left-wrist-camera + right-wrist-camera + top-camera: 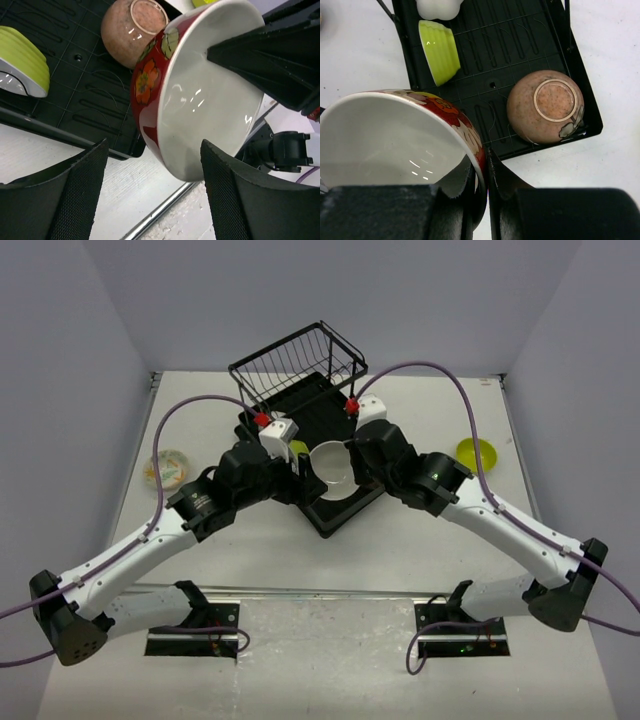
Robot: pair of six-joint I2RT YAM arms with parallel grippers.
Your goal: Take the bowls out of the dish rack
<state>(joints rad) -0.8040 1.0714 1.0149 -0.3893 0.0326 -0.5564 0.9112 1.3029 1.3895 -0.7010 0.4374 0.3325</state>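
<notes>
Workspace seen from above and from both wrists. The dish rack [335, 518], a black tray with a wire basket [300, 355] at its far end, stands on the middle of the table [400, 540], turned corner-on to the arms. Both arms meet over the near part of the tray.

The right gripper [481, 170] has its 2 fingers pressed together on the rim of the red bowl [385, 140], 1 finger inside and 1 outside. This bowl, white inside and flowered outside, is held off the tray and tipped onto its side.

The left gripper [154, 145] has its fingers [80, 195] spread wide, with the lower edge of the red bowl just beyond the gap between them. Whether either finger touches it cannot be told.

3 bowls lie on the tray floor: a tan bowl [547, 107] upside down at 1 corner, and a green bowl [440, 50] on its side near the opposite edge, with a white bowl beside it.

2 more bowls stand on the table, well apart from the rack: a second green bowl [476, 452] at the right and a pale patterned bowl [168, 468] at the left.
</notes>
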